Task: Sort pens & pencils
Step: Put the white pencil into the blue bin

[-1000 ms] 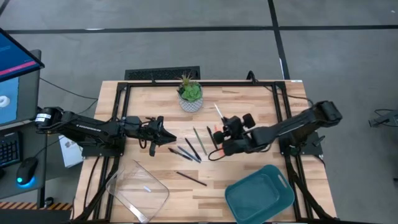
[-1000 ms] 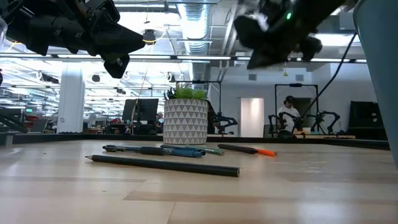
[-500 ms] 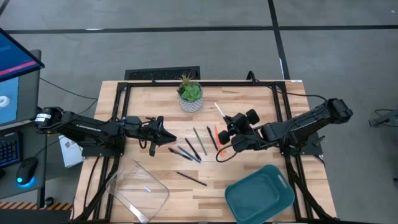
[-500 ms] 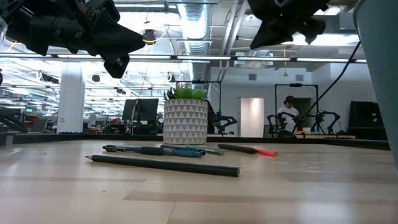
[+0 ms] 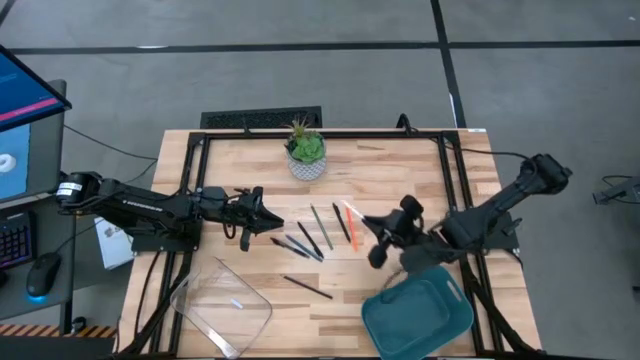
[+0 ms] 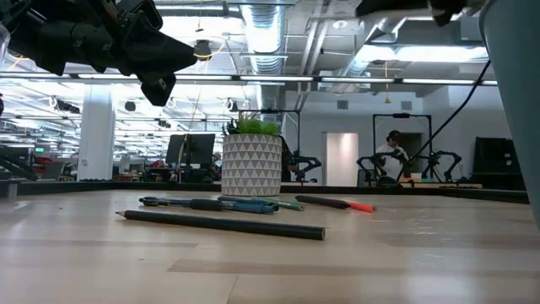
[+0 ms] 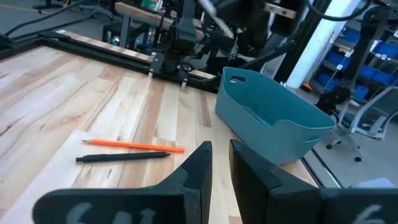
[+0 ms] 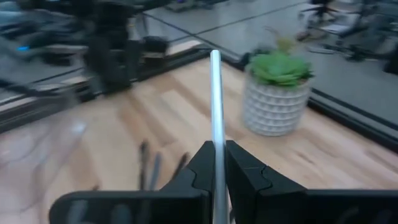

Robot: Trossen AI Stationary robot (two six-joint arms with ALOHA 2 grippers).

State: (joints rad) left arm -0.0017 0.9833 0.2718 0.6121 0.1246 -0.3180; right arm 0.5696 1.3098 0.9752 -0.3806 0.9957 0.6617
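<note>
Aloft, right gripper (image 8: 216, 163) pinching white pen (image 8: 215, 99)

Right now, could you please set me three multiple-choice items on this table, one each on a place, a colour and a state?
1. Where does the right end effector stand?
A. beside the teal bin
B. over the potted plant
C. over the clear tray

2. What colour is the pencil lying next to the black pen?
A. white
B. orange
C. green

3. What does the right end effector hold?
A. nothing
B. a cable
C. a white pen

Answers:
1 A: in the high view it hangs by the teal bin.
2 B: the orange pencil lies by the black pen.
3 C: its fingers pinch the white pen.
</note>
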